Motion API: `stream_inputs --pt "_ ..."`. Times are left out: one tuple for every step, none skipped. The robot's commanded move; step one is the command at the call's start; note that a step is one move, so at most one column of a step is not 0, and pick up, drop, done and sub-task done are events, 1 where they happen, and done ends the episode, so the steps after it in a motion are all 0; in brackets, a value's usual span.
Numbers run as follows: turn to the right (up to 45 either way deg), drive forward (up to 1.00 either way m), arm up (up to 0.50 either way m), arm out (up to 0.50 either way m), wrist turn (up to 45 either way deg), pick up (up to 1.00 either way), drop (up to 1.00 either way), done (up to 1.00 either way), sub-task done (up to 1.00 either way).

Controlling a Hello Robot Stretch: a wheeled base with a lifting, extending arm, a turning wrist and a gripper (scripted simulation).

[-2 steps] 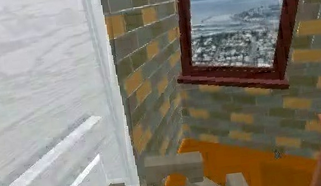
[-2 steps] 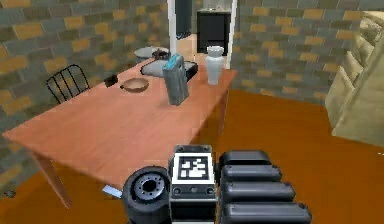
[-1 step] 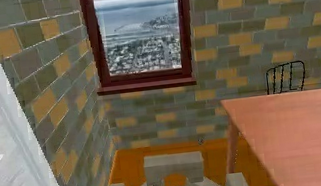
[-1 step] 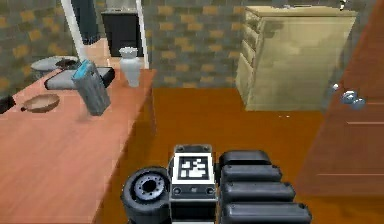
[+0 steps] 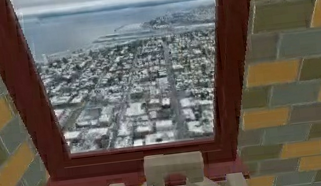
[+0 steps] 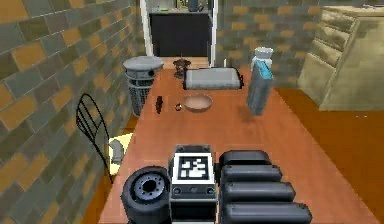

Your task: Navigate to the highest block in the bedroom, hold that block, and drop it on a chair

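Chair (image 6: 92, 122) black wire, curved back | table (image 6: 205, 130) smooth wood | hand (image 6: 150, 195): cannot tell if holding

Forward view: faces a red-framed window (image 5: 125, 65) head-on and very near, set in a brick wall (image 5: 286, 67), with a city beyond seen from high up.
Arm side view: looks down along a wooden table (image 6: 290, 140) from its near end toward a far doorway (image 6: 180, 35).
Shared: matching brick wall (image 6: 50, 60) along this view's left.
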Motion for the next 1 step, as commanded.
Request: stream_inputs --pt "12.0 0.0 0.0 0.0 0.0 0.0 0.0 0.0 0.0"
